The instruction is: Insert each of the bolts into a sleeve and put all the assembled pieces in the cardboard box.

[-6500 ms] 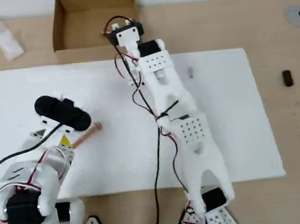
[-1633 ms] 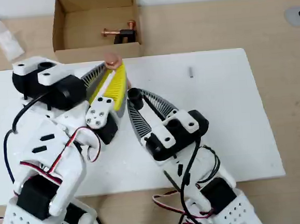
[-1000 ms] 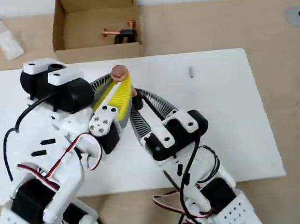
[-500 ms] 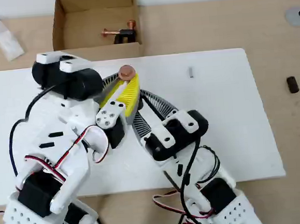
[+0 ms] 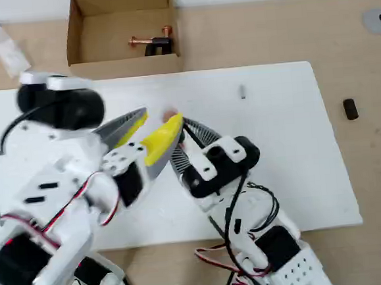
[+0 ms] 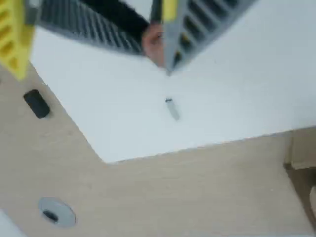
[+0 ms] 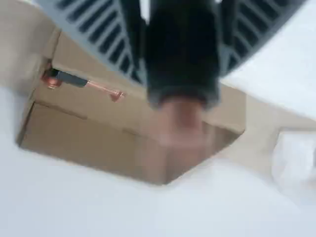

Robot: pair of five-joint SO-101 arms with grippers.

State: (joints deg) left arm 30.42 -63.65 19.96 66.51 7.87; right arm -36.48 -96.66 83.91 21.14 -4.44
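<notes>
Fingers of ribbed grey plastic on the right gripper [image 7: 182, 74] pinch a black cylindrical sleeve [image 7: 182, 49]. A blurred copper bolt [image 6: 154, 40] sticks out of the sleeve's end. The left gripper [image 5: 162, 115] stands around that bolt, one finger yellow, the other grey with a yellow strip, both spread wide. Half a second ago those fingers clamped the bolt's round head; now they have let go, and the gripper sits farther from the box [image 5: 77, 42]. Both grippers hang over the white sheet [image 5: 292, 174] just in front of this brown cardboard box. Inside it a finished piece [image 5: 151, 43], copper bolt in black sleeve, lies by a wall. A loose sleeve [image 5: 351, 109] lies on the wooden table [image 5: 355, 50], well apart from the box but nearer it than before.
</notes>
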